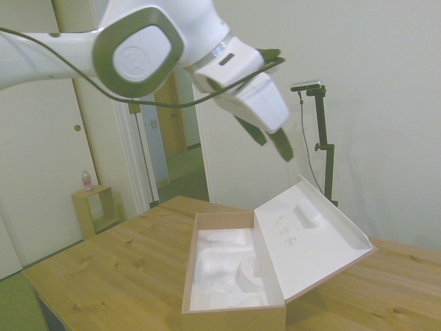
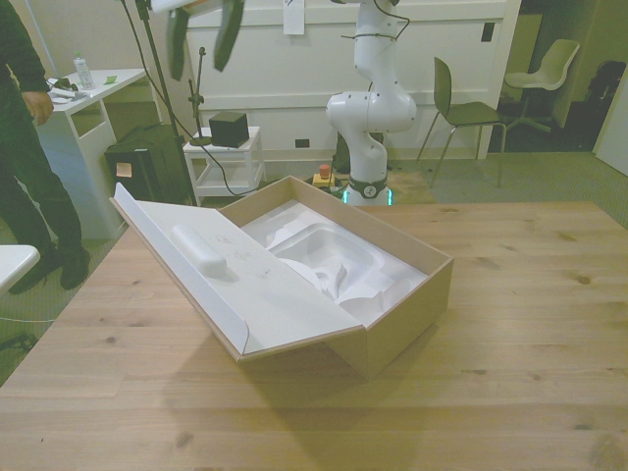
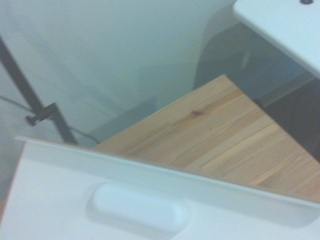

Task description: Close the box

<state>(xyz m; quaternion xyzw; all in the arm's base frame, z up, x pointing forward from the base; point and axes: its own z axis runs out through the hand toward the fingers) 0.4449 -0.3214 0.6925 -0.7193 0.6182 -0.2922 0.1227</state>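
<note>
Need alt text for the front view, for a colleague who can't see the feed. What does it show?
An open box sits on a wooden table, its foam-lined lid leaning open toward the front view's left. The open gripper hangs high above the lid, touching nothing. A person stands at the left edge.

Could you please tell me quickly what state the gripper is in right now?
Gripper: open, jaws spread apart and holding nothing, in the air above the box's raised lid.
</note>
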